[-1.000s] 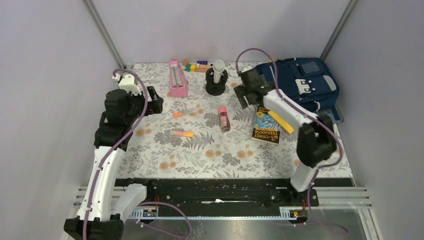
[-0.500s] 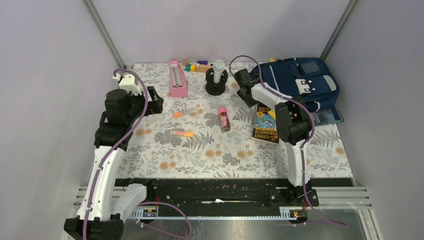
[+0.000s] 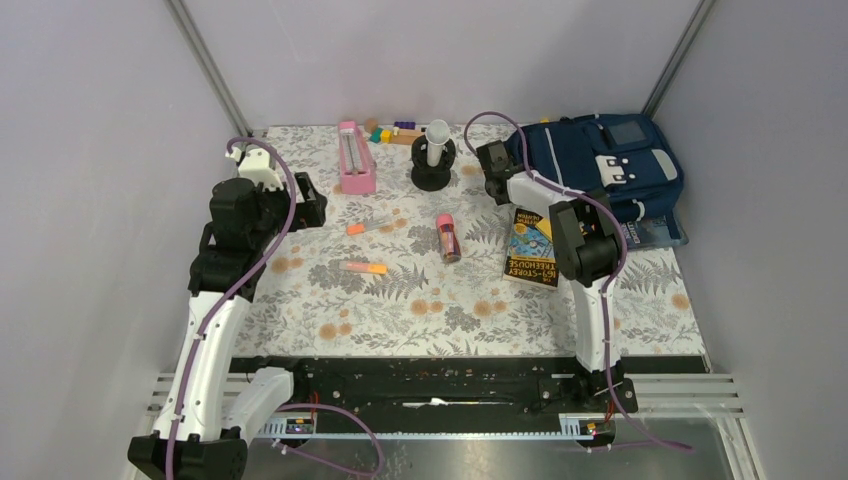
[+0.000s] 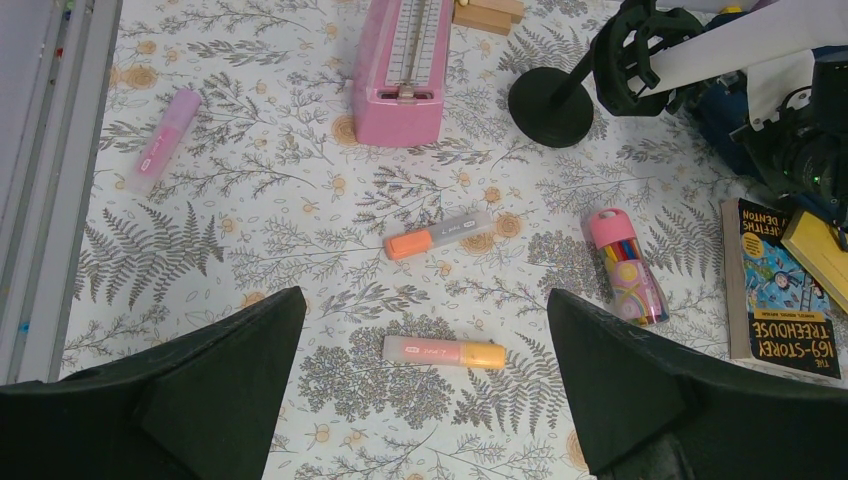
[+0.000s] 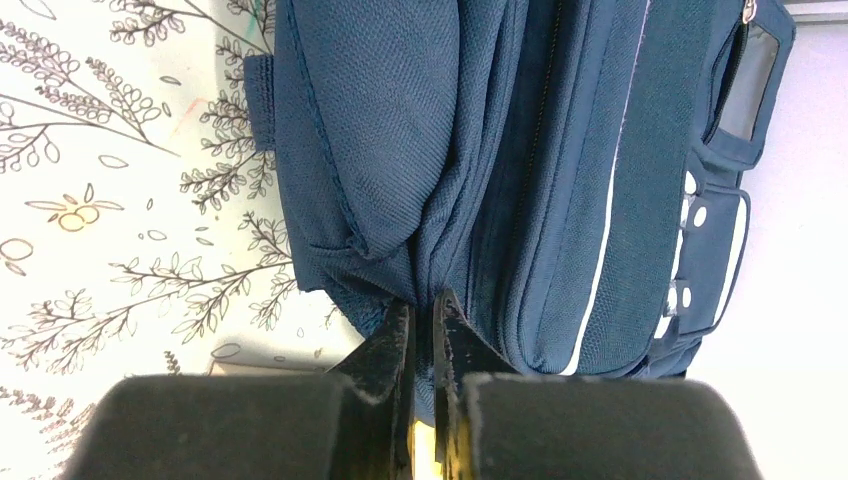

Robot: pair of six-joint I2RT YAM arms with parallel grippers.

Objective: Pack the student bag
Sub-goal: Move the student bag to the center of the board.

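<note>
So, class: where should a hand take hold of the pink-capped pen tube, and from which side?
Across its middle, from straight above: the pen tube lies flat on the table, a narrow cylinder with bare cloth along both long sides.

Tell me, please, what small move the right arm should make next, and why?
Probably a gentle pull of the pinched fabric up and away from the bag body, to start opening it. The right claw appears shut on a fold of the student bag at a seam, the bag looks closed, and the book lies outside it, unpacked.
</note>
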